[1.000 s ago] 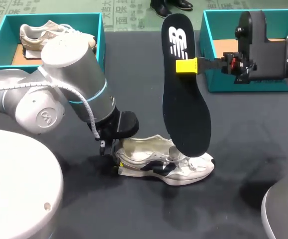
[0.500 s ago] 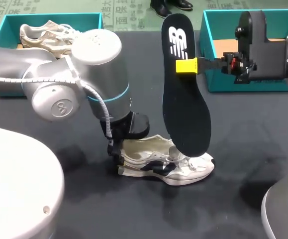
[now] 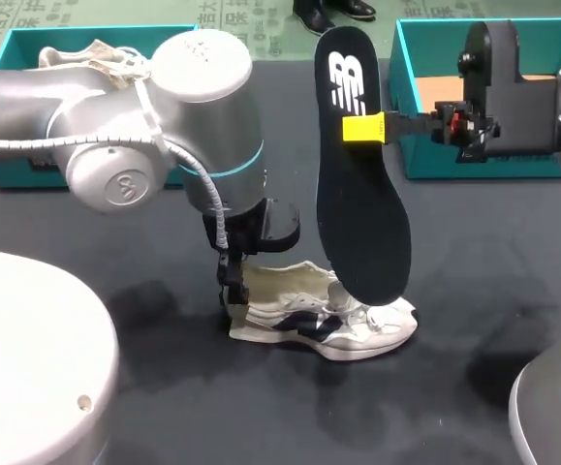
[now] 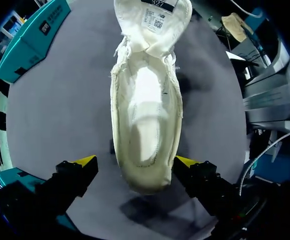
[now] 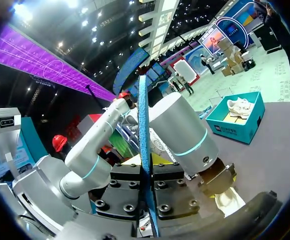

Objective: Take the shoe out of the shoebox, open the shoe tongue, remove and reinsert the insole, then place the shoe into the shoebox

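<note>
A white shoe (image 3: 324,320) stands upright on the dark table, toe pointing right. My left gripper (image 3: 233,295) hangs over its heel. In the left wrist view the shoe (image 4: 145,110) shows its empty inside and its tongue is folded out; my left gripper (image 4: 135,161) is open, its yellow tips either side of the heel. My right gripper (image 3: 362,128) is shut on the edge of the black insole (image 3: 358,203), holding it upright with its lower end over the shoe's toe. The right wrist view shows the insole (image 5: 145,130) edge-on, clamped in the right gripper (image 5: 149,175).
A teal shoebox (image 3: 4,58) with a second shoe (image 3: 81,58) in it stands at the back left, partly behind my left arm. Another teal shoebox (image 3: 408,107) stands at the back right, behind my right gripper. Bare dark table lies in front of the shoe.
My left arm has swung right and its gripper has shifted slightly along the shoe's heel. The right arm and insole have not moved.
</note>
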Motion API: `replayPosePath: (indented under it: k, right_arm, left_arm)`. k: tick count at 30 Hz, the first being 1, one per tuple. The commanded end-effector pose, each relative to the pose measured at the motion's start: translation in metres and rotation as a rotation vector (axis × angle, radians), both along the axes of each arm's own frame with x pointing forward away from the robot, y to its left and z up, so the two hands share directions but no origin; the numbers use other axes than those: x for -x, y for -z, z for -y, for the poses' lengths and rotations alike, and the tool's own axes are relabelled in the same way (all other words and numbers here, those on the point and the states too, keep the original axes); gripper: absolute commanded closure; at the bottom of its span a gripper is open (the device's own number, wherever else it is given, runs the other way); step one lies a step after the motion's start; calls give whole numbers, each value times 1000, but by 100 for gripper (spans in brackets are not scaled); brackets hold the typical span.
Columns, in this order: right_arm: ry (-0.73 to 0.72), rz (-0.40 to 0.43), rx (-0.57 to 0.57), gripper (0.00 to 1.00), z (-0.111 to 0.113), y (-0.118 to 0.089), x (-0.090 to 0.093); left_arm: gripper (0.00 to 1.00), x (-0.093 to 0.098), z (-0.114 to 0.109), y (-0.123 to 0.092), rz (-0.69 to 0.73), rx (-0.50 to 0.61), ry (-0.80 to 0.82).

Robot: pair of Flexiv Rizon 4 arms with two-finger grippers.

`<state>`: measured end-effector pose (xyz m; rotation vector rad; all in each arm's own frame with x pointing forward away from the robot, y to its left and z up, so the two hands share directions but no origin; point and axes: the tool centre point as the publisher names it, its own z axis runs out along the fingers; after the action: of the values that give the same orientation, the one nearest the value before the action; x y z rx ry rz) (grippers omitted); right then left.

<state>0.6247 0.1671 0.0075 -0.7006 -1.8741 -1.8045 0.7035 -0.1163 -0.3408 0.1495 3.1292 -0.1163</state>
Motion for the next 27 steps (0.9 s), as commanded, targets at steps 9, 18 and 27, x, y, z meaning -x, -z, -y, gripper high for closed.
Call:
replayPosePath:
  k: [9,18,27]
  right_arm:
    - [1,-2,1,100,-2,1,0]
    - [1,-2,1,100,-2,1,0]
    - [1,-2,1,100,-2,1,0]
  left_arm:
    - [0,-13,17,-19,-6,5,10]
    - [0,-30,41,-12,-30,16,-12]
    - [0,-35,65,1,-41,41,2]
